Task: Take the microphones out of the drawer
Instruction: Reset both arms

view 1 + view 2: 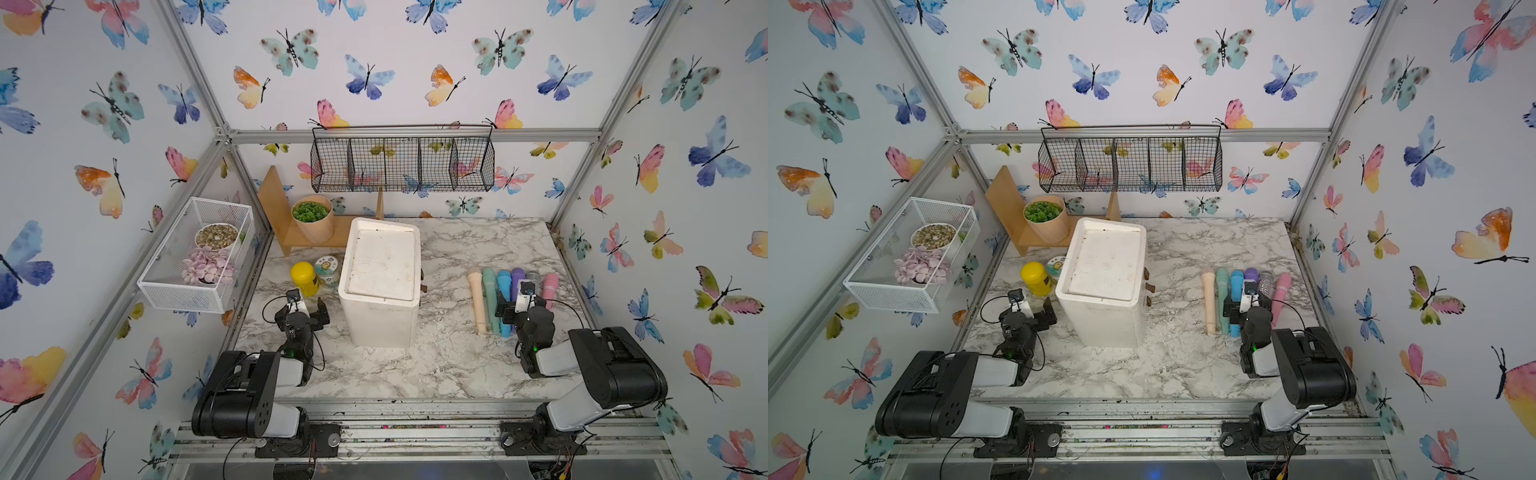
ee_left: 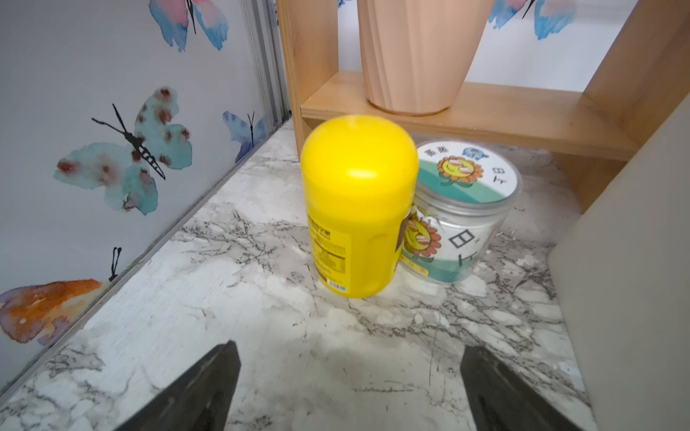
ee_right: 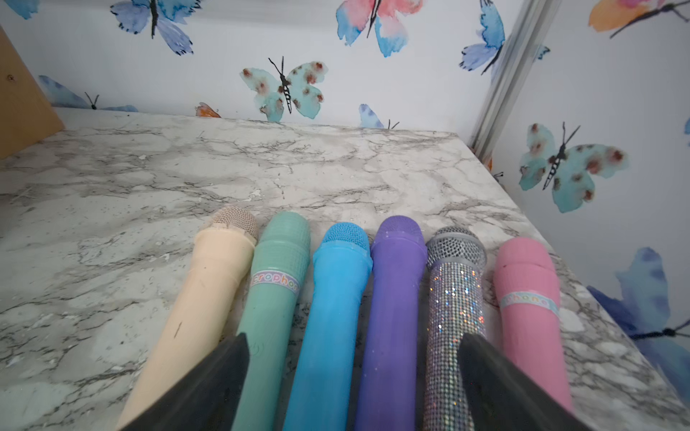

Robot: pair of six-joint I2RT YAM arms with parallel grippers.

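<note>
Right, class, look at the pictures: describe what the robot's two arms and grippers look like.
Both the left arm and right arm have bulky rounded black housings joined by white links, thin black cables looping near the wrists and a small green light each. The left gripper and right gripper have dark, wedge-shaped fingers.

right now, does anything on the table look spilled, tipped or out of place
Nothing stands out: the six microphones lie side by side in a row, the yellow bottle and jar stand upright, nothing spilled.
</note>
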